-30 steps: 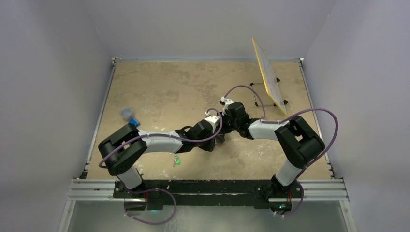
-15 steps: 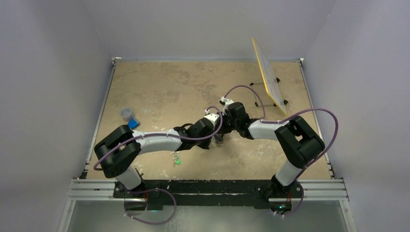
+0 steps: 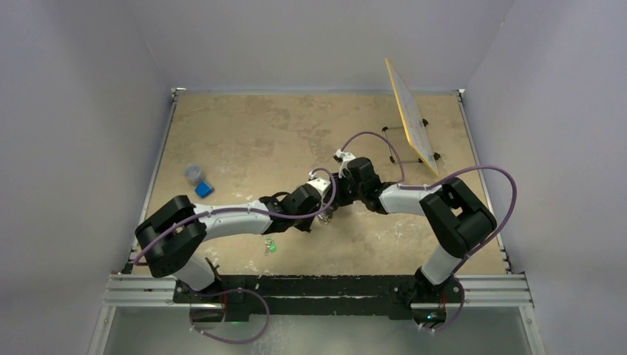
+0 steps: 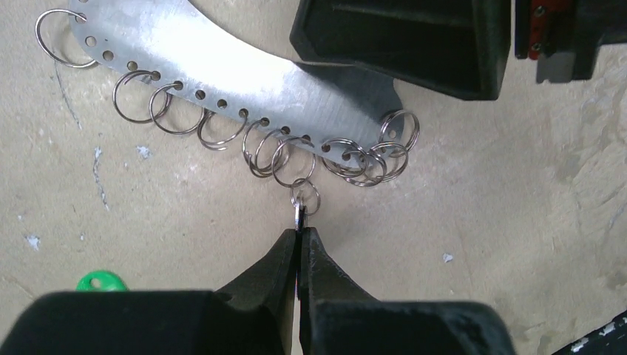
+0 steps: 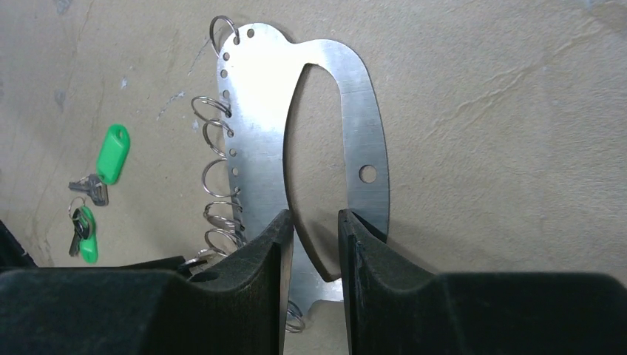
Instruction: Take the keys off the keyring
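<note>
- The keyring (image 4: 222, 66), a flat silver oval with a row of holes, lies flat near the middle of the worktop (image 3: 259, 126), well apart from every edge.
- The split rings (image 4: 174, 111) hang along one side of it, and bare surface opens beyond them.
- The left end effector (image 4: 299, 240) is pressed together on a thin metal piece (image 4: 299, 216) under one small ring; we cannot tell if it is a key.
- The right end effector (image 5: 316, 222) stands partly spread over the near end of the keyring, and we see the worktop in its gap.
- A green-tagged key bunch (image 5: 111, 151) lies near, toward the arm bases.
- A yellow board (image 3: 410, 118) leans on a stand at the far right, and a blue block (image 3: 203, 189) sits at the left.
- The worktop is tan and scuffed, and pale walls close it on three sides.
</note>
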